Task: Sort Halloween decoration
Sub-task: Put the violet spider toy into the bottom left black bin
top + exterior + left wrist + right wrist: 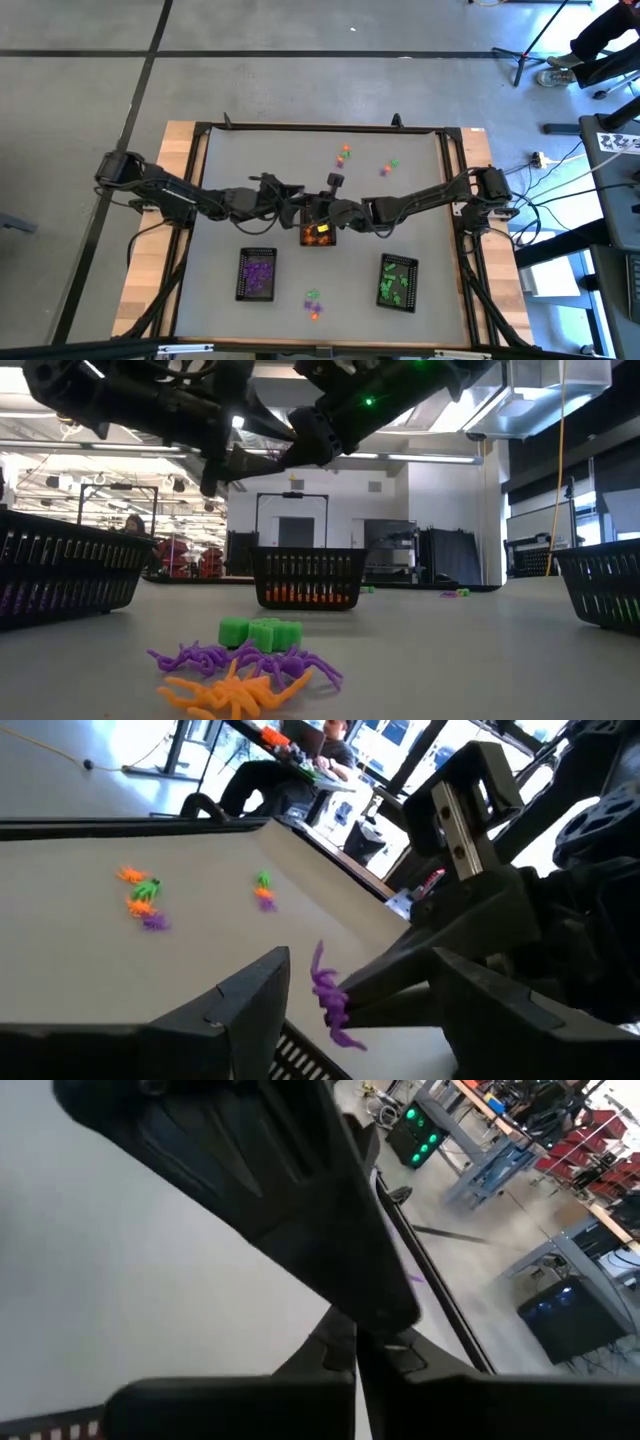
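From the tabletop's near edge, a small pile of purple, orange and green plastic trinkets lies loose, with the black mesh tray of orange pieces behind it. Above that tray the right gripper pinches a purple spider-like trinket in pressed-together jaws, while the left gripper hangs beside it, jaws spread. This piece belongs in the purple-filled black mesh tray, so I'd swing it clear of the left arm before letting go; more trinkets wait farther back.

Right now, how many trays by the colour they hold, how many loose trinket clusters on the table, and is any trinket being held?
Tray of purple trinkets: 1
Tray of orange trinkets: 1
Tray of green trinkets: 1
Loose trinket clusters: 3
Purple trinket in the right gripper: 1
Total: 7
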You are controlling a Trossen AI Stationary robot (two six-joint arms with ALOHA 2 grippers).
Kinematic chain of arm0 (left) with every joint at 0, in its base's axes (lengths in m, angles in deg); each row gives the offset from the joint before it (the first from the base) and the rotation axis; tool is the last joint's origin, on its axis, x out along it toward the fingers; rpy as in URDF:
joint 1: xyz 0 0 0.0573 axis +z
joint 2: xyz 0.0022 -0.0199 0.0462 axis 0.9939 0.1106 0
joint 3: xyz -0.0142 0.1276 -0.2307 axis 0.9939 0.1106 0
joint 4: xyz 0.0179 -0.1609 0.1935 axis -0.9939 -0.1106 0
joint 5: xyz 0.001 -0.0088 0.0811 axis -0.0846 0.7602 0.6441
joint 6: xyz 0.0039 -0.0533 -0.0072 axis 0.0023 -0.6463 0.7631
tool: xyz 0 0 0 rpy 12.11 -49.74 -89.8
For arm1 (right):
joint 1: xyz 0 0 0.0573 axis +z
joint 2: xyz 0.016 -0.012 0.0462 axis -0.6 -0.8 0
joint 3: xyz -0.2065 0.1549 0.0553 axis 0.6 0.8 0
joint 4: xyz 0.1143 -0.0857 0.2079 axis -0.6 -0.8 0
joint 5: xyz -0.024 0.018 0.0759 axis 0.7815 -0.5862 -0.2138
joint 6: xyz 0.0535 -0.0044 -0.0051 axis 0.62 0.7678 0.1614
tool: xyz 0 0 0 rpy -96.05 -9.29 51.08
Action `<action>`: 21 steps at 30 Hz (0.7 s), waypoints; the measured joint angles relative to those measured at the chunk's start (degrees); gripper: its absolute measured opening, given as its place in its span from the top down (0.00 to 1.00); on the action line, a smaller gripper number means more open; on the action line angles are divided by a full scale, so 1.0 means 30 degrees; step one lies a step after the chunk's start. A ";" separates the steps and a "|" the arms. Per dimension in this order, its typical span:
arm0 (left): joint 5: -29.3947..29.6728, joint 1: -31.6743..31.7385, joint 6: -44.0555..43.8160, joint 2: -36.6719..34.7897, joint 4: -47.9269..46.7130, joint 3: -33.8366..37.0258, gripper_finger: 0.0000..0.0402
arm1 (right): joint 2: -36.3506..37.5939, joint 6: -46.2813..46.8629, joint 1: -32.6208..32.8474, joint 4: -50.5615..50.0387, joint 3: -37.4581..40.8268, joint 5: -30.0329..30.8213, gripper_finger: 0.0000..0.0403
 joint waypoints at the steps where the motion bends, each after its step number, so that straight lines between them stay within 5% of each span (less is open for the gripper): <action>1: 0.0018 0.0011 0.0040 0.0082 -0.0003 -0.0040 0.41 | 0.0000 0.0005 -0.0002 -0.0204 0.0000 0.0002 1.00; 21: 0.0656 -0.0259 -0.0922 0.0009 -0.2019 -0.0089 0.76 | 0.0000 0.0656 -0.0017 -0.1740 0.0000 0.0031 1.00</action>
